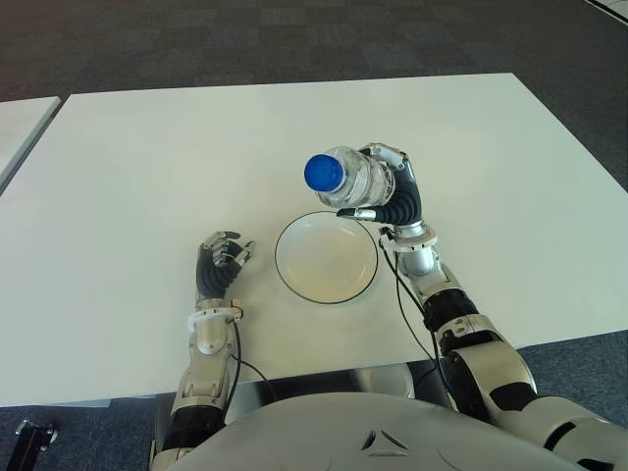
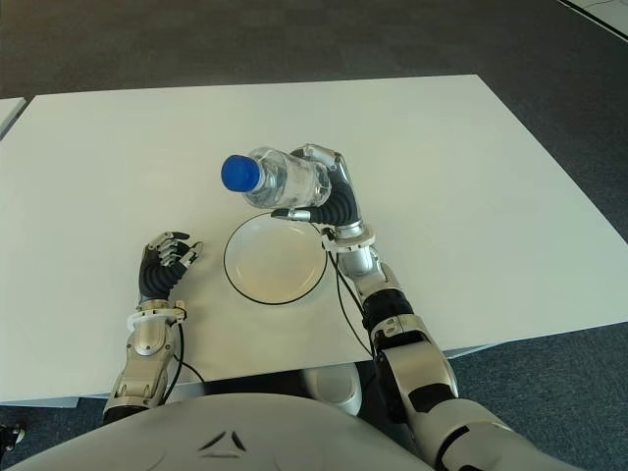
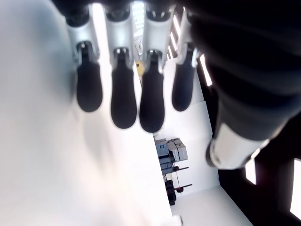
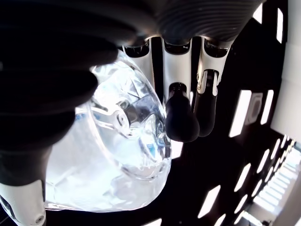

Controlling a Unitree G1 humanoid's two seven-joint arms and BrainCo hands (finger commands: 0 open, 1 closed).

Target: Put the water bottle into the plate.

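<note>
A white worktop [image 1: 147, 167] seen from the robot's head, with a round white plate [image 1: 294, 280] lying near its front edge, roughly in front of the robot's body. The right hand [image 1: 392, 196] is raised at the far right rim of the plate, its fingers [image 4: 181, 120] wrapped around a clear water bottle [image 1: 355, 179] with a blue cap [image 1: 323, 173]. The bottle is tilted, with the cap pointing up and toward the robot's left, and it shows over the plate's far rim; the pictures do not show it touching the plate, and it hangs well above it. The right wrist view shows the clear plastic body pressed between the thumb and the curled fingers. The left hand [image 1: 218, 263] shows on the worktop just to the left of the plate, apart from it, its fingers [image 3: 124, 101] loosely curled side by side and holding nothing. The step in hand looks like carrying the bottle over the plate, with the release yet to come. The next move probably calls for bringing the bottle a little toward the plate's middle, lowering it until it meets the plate, then opening the fingers. Being tilted, the bottle may roll or tip over the low rim if let go too high. The worktop is bare on all sides of the plate, so there is ample room; its front edge lies close behind the plate, nearest the robot.
</note>
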